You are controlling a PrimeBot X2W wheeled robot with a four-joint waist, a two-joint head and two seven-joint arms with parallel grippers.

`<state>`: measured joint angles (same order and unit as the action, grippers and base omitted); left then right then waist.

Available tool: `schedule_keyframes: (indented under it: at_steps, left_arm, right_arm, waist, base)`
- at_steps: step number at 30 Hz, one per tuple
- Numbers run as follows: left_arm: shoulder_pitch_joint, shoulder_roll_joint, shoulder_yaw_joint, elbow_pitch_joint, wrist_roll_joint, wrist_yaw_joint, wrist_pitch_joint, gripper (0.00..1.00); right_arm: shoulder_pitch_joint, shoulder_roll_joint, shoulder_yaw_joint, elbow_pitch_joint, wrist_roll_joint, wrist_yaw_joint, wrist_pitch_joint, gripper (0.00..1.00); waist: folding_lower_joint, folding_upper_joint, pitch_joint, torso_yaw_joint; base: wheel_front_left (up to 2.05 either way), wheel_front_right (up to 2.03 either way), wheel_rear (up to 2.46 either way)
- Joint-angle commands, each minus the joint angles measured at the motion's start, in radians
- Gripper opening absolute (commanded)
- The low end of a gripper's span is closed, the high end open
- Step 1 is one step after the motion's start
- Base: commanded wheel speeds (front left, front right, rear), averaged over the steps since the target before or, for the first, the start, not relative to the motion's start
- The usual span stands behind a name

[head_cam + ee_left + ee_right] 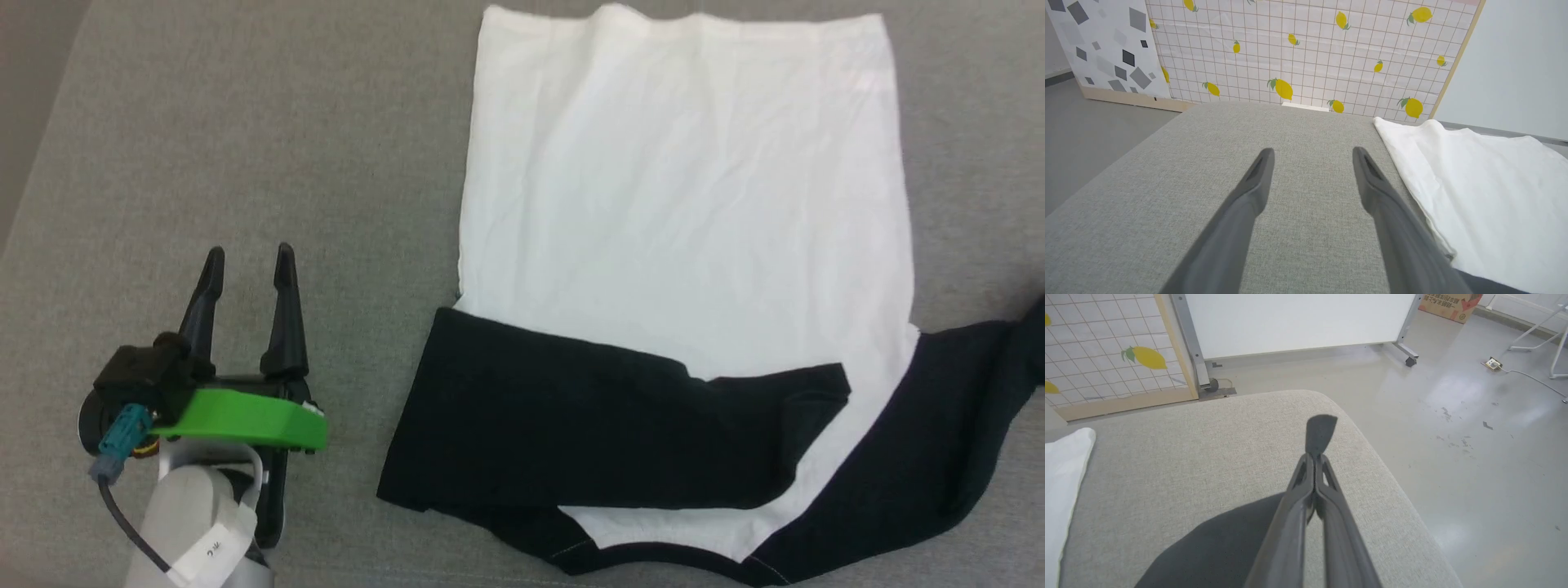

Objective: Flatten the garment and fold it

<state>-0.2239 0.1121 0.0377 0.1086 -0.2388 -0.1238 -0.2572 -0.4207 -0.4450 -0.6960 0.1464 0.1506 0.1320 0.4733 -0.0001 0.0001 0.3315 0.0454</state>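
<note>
We are looking down at the shirt (686, 204), which is lying on the gray mat (245, 122). Its white body is spreading over the upper middle and upper right of the head view, mostly flat, with small wrinkles. One black sleeve (571, 425) is lying folded across the shirt in the lower middle, and the black neck edge (653, 557) is curving along the bottom of the frame. The other sleeve (939, 425) is stretching out to the right edge. Our left claw (249, 251) is sitting in the lower left of the head view, well apart from the shirt, with its two fingers spread wide and nothing between them. In the left wrist view those fingers (1241, 212) are pointing over bare mat, the white cloth is lying just beside them on the right, and a wall with yellow lemons (1284, 89) is standing across the top. In the right wrist view our right claw (1314, 459) is squeezing tight in the middle of the frame, and it is pinching the shirt: a small dark flap (1321, 430) is poking up past the fingertips, and more black cloth is lying under the fingers in the lower left. The claw is hanging near the rounded corner of the mat. Shiny floor (1474, 437) is showing on the right, a white board (1298, 318) at the top and a brown box (1447, 306) in the upper right.
</note>
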Motion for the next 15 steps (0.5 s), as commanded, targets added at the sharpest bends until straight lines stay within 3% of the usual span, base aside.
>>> schedule_keyframes:
  at_steps: [1, 9, 15]
  left_arm:
    - [0.019, 0.009, 0.000, 0.002, 0.001, -0.006, -0.005, 1.00]
    - [0.048, 0.016, -0.014, 0.010, -0.008, -0.006, -0.005, 1.00]
    - [0.049, 0.020, -0.024, 0.013, -0.015, -0.007, -0.005, 1.00]
  right_arm:
    - [0.029, 0.014, -0.005, -0.035, 0.010, -0.001, -0.003, 0.00]
    - [0.175, 0.086, 0.044, -0.357, 0.069, -0.001, 0.044, 0.00]
    - [0.248, 0.155, 0.199, -0.617, 0.083, -0.001, 0.118, 0.00]
  waist:
    - [0.0001, -0.0001, -0.073, -0.042]
    - [0.0001, -0.0001, -0.117, -0.050]
    - [0.0001, -0.0001, -0.127, -0.048]
  base:
    - [0.00, 0.00, 0.00]
    - [0.00, 0.00, 0.00]
    - [0.00, 0.00, 0.00]
